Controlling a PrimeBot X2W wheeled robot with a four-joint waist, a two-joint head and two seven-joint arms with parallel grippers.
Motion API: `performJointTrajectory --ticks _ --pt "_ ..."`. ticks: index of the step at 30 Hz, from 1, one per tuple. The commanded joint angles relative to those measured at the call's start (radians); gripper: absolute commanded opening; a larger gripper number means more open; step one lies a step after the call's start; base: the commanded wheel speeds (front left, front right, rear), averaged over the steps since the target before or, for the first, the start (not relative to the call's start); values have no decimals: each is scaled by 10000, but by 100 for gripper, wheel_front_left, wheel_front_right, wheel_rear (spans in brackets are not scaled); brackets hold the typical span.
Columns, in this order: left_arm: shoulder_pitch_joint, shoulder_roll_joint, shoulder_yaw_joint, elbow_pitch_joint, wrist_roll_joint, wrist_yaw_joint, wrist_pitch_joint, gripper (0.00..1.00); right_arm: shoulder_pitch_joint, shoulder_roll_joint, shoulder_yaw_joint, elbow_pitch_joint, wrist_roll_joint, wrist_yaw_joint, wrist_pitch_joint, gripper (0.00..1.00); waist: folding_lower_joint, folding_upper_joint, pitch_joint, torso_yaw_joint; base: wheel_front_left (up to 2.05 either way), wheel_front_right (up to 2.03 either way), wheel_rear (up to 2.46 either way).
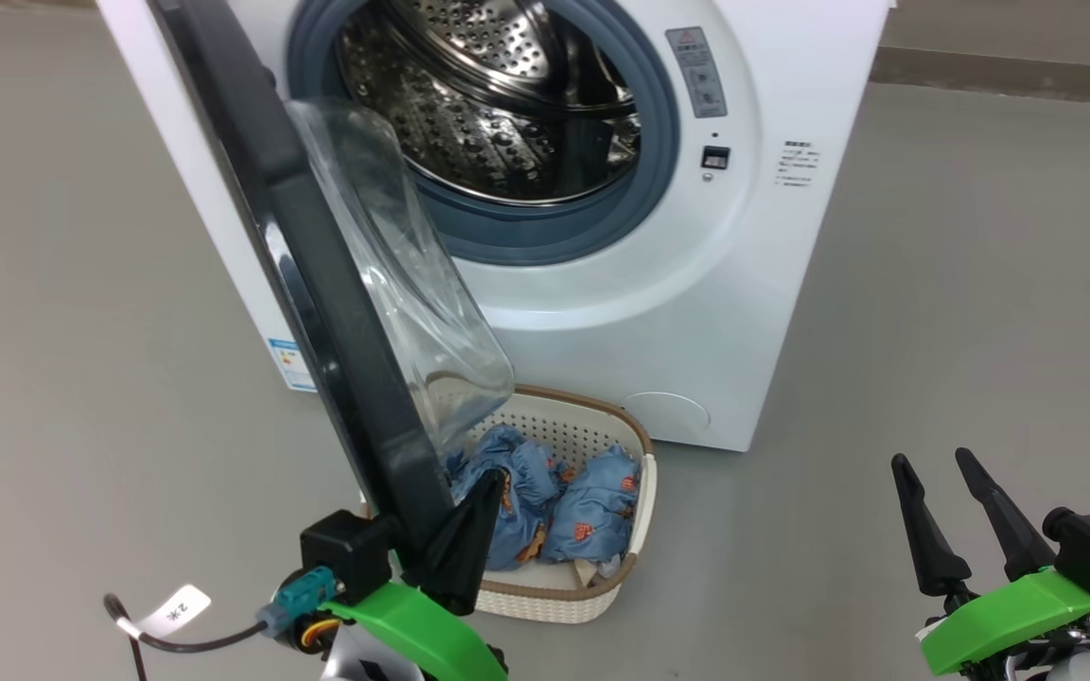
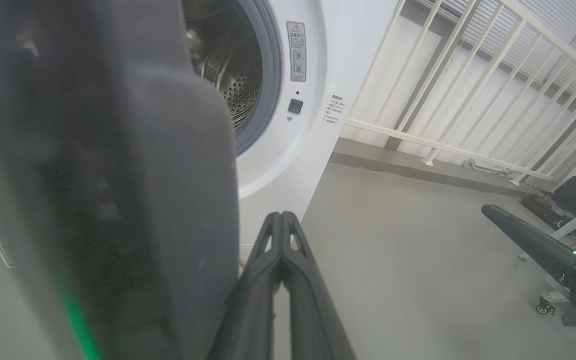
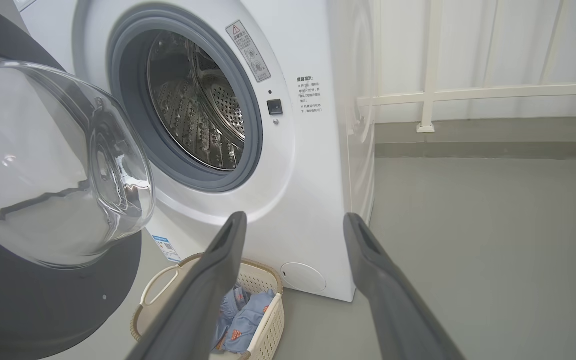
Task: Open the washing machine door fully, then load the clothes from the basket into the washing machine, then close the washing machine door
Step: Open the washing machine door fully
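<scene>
Left gripper [image 1: 486, 484]: lowest in the head view, jaws closed tip to tip with nothing between them; the fingers lie alongside the lower inner edge of the door rim. Contact cannot be confirmed.
Right gripper [image 1: 932, 458]: lower right of the head view, jaws spread wide and empty, above bare floor [image 1: 933, 331], well apart from the machine.
Washing machine door [image 1: 318, 255]: open, swung out from the machine's left side and seen nearly edge-on from the head; black rim toward the left arm, clear glass bowl [image 1: 394, 246] bulging toward the opening.
Washing machine [image 1: 696, 312]: white front-loader standing on the floor; grey seal [image 1: 659, 123] and perforated steel drum [image 1: 498, 95] exposed; blue label [image 1: 291, 364] at the lower corner behind the door.
Basket [image 1: 592, 405]: on the floor just in front of the machine, below the opening; its left end is hidden behind the door's lower edge.
Clothes [image 1: 545, 501]: inside the basket, bunched in two light blue printed bundles, with a little pale cloth beneath.
Railing [image 2: 468, 75]: white, beyond the machine in the left wrist view.
</scene>
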Motion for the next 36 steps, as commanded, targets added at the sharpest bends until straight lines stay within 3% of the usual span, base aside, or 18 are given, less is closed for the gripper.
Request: performJointTrajectory --ticks 1,21,36 --pt "-370 274 554 -137 -45 127 -102 0 -25 -227 130 -274 -53 56 -122 100 0 -1 -20 133 0 0 0" --pt "304 848 823 -1114 -92 670 127 0 176 -297 -149 -380 -423 56 -122 100 0 -1 -84 1406 0 0 0" --pt "754 1426 1524 -1647 -265 1198 144 0 314 -363 -192 -421 -675 56 -122 100 0 -1 -50 1866 0 0 0"
